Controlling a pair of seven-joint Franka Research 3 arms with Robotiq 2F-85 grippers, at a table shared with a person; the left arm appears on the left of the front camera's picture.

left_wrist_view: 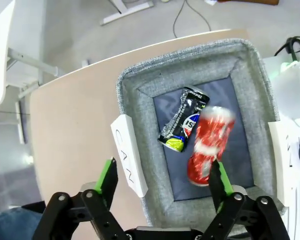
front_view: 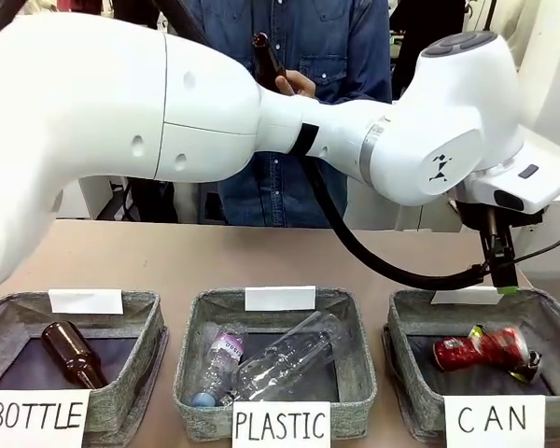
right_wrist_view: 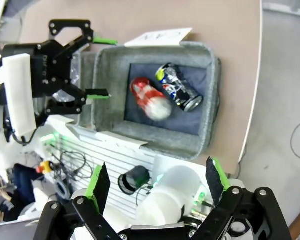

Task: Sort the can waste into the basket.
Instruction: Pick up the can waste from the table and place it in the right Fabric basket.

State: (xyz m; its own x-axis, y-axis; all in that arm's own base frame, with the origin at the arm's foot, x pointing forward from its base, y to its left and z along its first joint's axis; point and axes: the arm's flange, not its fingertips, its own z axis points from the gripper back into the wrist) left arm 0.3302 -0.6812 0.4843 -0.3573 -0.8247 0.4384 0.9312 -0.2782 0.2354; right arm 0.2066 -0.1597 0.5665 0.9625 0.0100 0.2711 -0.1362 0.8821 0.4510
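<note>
The basket (front_view: 406,369) lettered "CAN" serves as the landmark: a square grey woven basket with a dark lining, sitting on the beige worktop (front_view: 261,257) at the robot's right end of a row of three.

Inside this basket are both cans. The red can (front_view: 481,347) is still dropping onto the lining, its outline blurred in both wrist views. The dark can (left_wrist_view: 182,120), crumpled, lies just beside it, and the two appear to touch at one end. Both are well within the basket's walls.

The left end effector (left_wrist_view: 162,182) hangs above the basket, near its card-bearing wall, with its green-padded fingers spread wide apart and nothing between them: released. The left arm reaches across from the robot's left to get there. From the right wrist view the left end effector shows beside the basket's rim, jaws apart.

The right end effector (right_wrist_view: 157,182) is also spread wide and empty, looking down on the basket from above.

Left of the CAN basket stands the basket lettered "PLASTIC" (front_view: 191,392), holding clear plastic bottles (front_view: 285,359). Beyond that is the basket lettered "BOTTLE" (front_view: 140,359) with a brown glass bottle (front_view: 72,355) inside. Across the worktop from the basket a person's hand (front_view: 299,84) holds another brown bottle (front_view: 264,56).
</note>
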